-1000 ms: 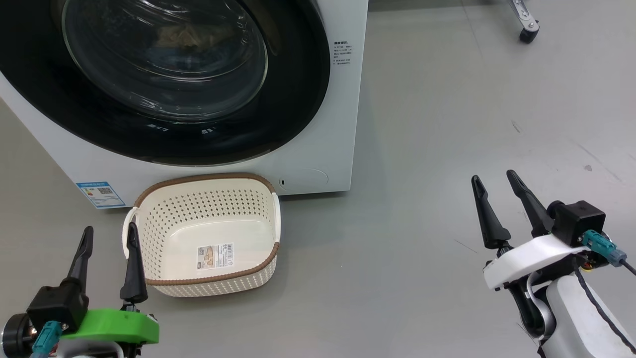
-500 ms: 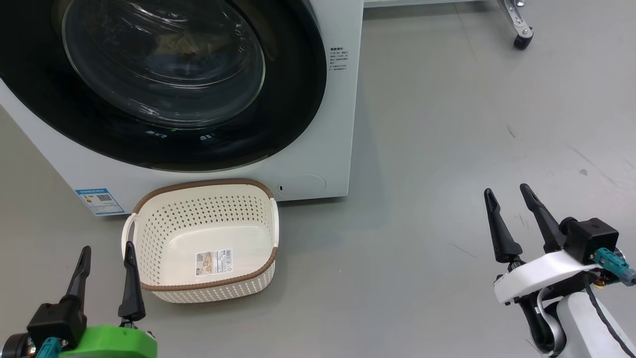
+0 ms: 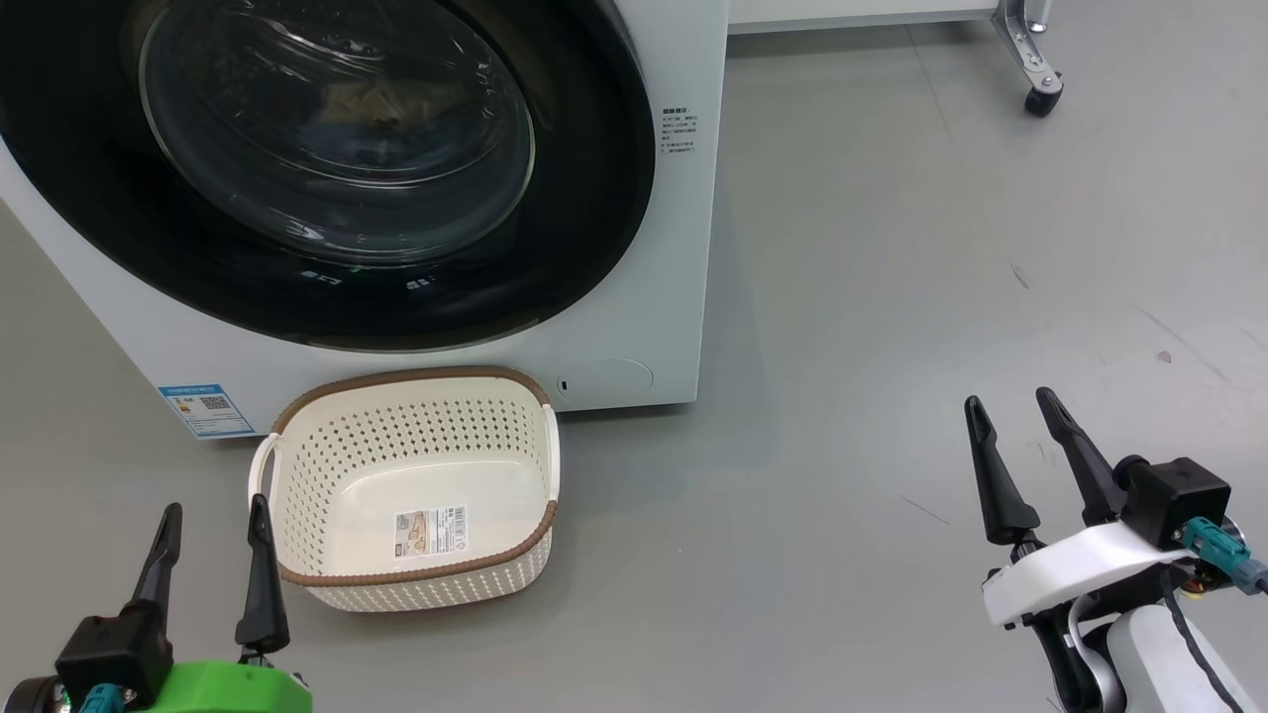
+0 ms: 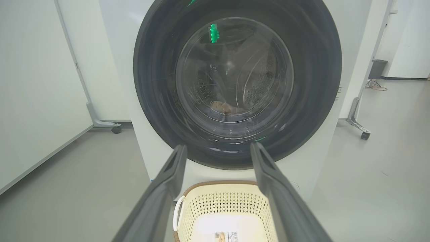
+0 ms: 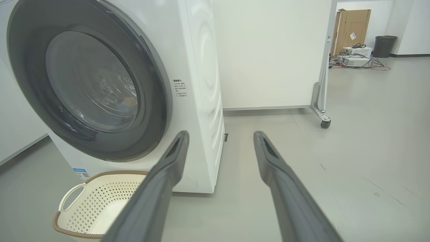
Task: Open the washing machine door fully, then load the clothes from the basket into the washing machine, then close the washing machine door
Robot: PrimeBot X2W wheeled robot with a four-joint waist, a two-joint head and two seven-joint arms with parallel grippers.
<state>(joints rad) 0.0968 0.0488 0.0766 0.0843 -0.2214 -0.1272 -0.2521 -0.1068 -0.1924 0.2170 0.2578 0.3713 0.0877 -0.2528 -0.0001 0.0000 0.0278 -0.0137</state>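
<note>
The right gripper (image 5: pixel 220 134) is reaching forward with its fingers spread apart, grey floor (image 5: pixel 352 168) showing between them. The washer (image 5: pixel 201 67) is standing at left, its door (image 5: pixel 90 84) sitting shut. The basket (image 5: pixel 100 201) is resting on the floor just before it. A wheeled panel (image 5: pixel 268 50) is standing behind, with a box (image 5: pixel 352 23) and bin (image 5: pixel 383 45) beyond.

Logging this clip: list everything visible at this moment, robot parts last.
washing machine: one, white, behind the basket
washing machine door: one, glossy black with clear glass, shut
clothes: count unclear, pale, in the drum behind the glass
basket: one, cream, brown rim, floor before the washer, empty
energy label: one, blue, washer's lower left corner
caster: one, black, floor at far right
cardboard box: one, brown, far background
left claw: one, dark fingers, open
right claw: one, dark fingers, open
</note>
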